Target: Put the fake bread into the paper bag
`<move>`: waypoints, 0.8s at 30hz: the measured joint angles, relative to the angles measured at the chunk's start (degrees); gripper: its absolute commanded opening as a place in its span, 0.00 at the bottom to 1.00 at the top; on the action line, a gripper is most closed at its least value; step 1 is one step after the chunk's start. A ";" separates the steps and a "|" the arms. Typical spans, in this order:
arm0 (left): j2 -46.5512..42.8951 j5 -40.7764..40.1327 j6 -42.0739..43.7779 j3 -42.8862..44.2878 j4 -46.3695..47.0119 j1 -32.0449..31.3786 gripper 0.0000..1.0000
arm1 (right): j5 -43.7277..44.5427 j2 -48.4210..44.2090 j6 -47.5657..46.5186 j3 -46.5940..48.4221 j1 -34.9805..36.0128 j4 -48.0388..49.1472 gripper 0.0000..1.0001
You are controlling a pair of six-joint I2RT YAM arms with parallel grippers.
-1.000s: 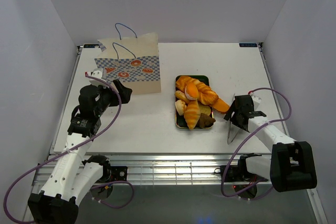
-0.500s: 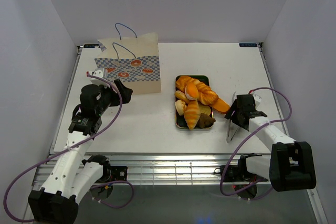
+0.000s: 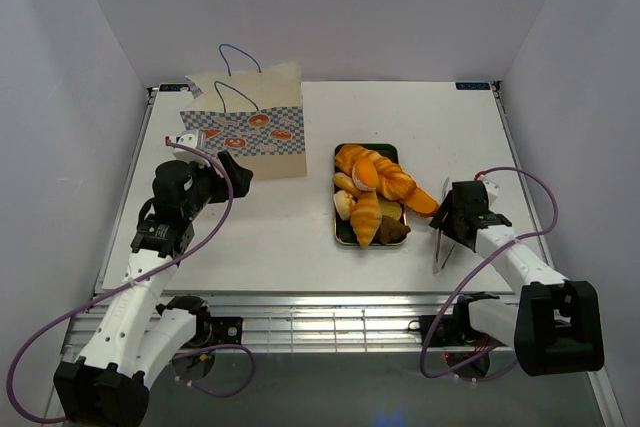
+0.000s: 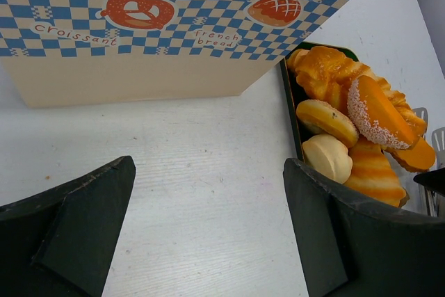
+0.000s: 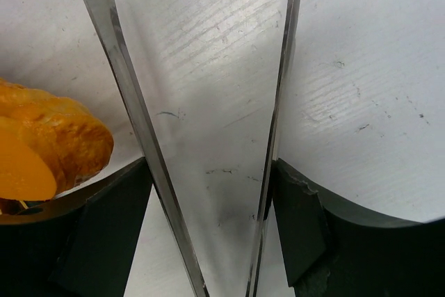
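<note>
Metal tongs point(image 5: 132, 102): two thin steel arms spread in a V on the white table point(image 3: 290, 237), just right of the tray; the tips stand apart and hold nothing.
Right gripper point(image 5: 208, 193): its two black fingers sit on the outer sides of the tongs, one against each arm, so the tongs are clasped between them while partly open.
Left gripper point(image 4: 208, 172): the fingers stand wide apart over bare table, with nothing between them, near the front of the bag.
Fake bread point(image 3: 372, 192): glossy orange, golden and brown pieces, among them croissants and round rolls, are heaped on a dark green tray point(image 3: 340, 239) at the middle of the table. One orange piece juts past the tray's right edge towards the tongs.
Paper bag point(image 3: 245, 132): the tan bag stands upright at the far left of the table, well apart from the tray. It has a blue-and-white checked band with bread pictures and blue cord handles on top.
</note>
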 measured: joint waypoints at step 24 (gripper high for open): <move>-0.02 0.00 0.00 0.00 -0.02 0.00 0.98 | -0.79 -7.06 -4.35 13.31 0.00 -11.34 0.72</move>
